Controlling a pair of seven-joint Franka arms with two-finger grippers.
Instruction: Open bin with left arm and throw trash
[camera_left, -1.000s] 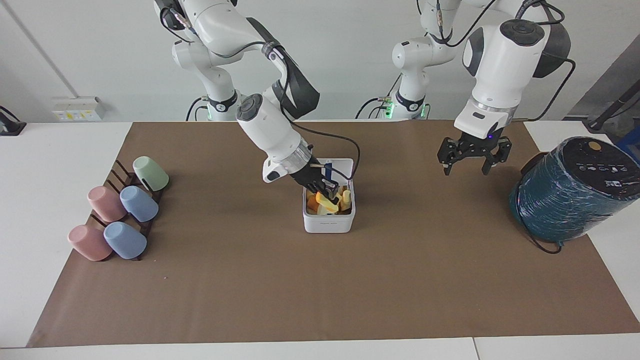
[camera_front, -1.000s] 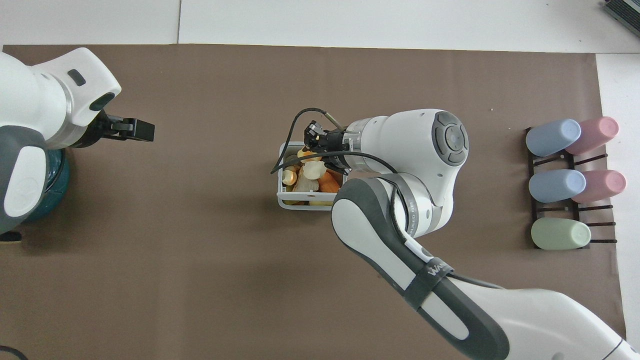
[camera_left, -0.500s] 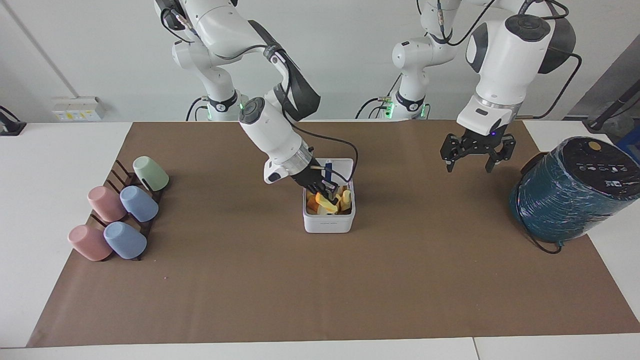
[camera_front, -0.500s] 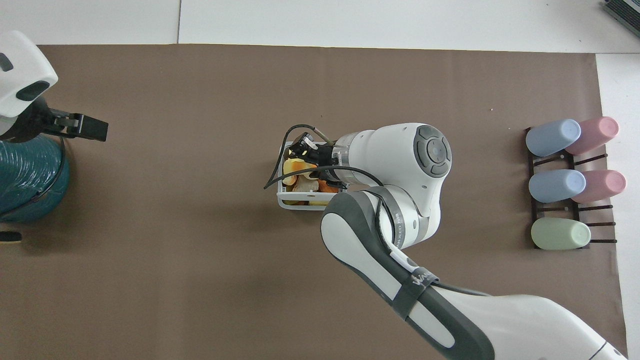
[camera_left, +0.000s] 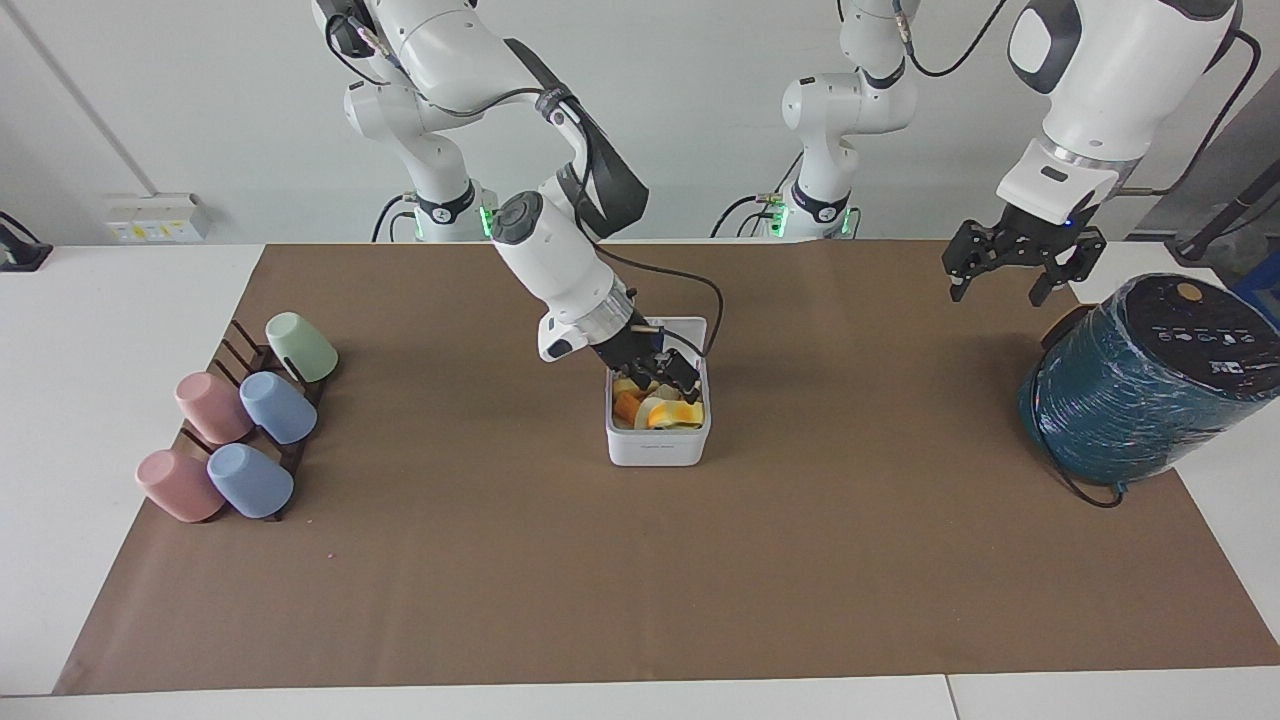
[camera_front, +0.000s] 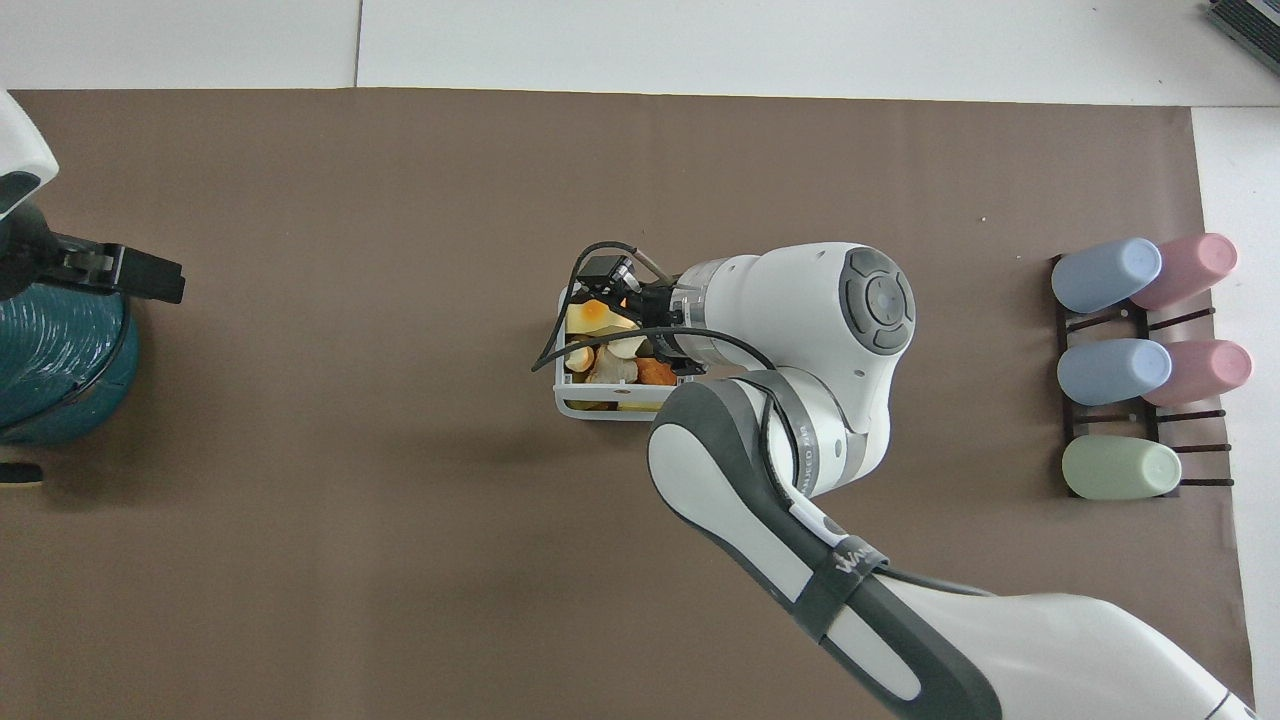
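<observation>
Since a second ago my left pincer (camera_left: 1010, 277) has swung away toward the teal cylinder (camera_left: 1150, 385) and hangs beside it, fingers apart, holding nothing. My right pincer (camera_left: 668, 374) hangs just above the open bin (camera_left: 657, 448) at mid-desk, and its fingers have parted over the trash (camera_left: 660, 410), so the yellow-orange wedge now lies among the scraps. I judge the drop done; next I'd lift the right pincer straight up, clear of the rim.
</observation>
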